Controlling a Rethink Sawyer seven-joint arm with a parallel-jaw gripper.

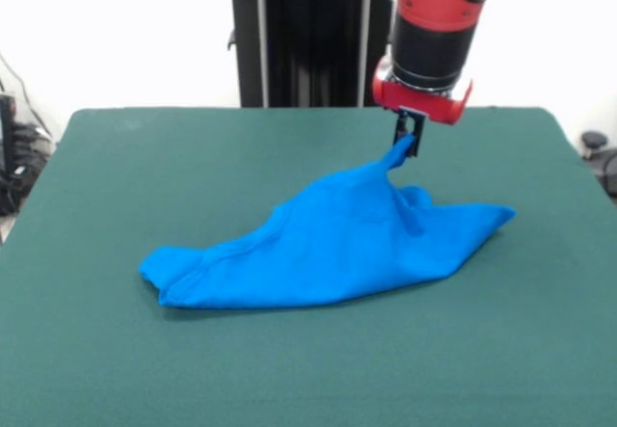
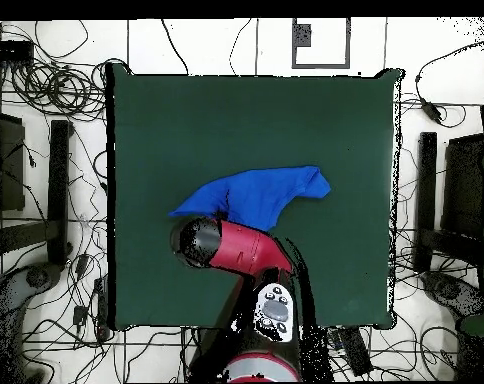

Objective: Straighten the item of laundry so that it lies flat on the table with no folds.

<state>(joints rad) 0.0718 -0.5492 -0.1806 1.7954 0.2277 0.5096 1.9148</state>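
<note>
Shirt (image 1: 333, 239) pinched, lifted by hand (image 1: 409, 141).

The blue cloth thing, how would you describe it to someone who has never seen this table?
On the dark green table, under the red arm, lies a crumpled bright blue T-shirt. It is the only item there. One pinch of it is pulled up into a peak, held in the black gripper.

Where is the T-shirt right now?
In the front view the blue T-shirt lies bunched around the table's middle, one peak pinched and lifted by the gripper at its right.
</note>
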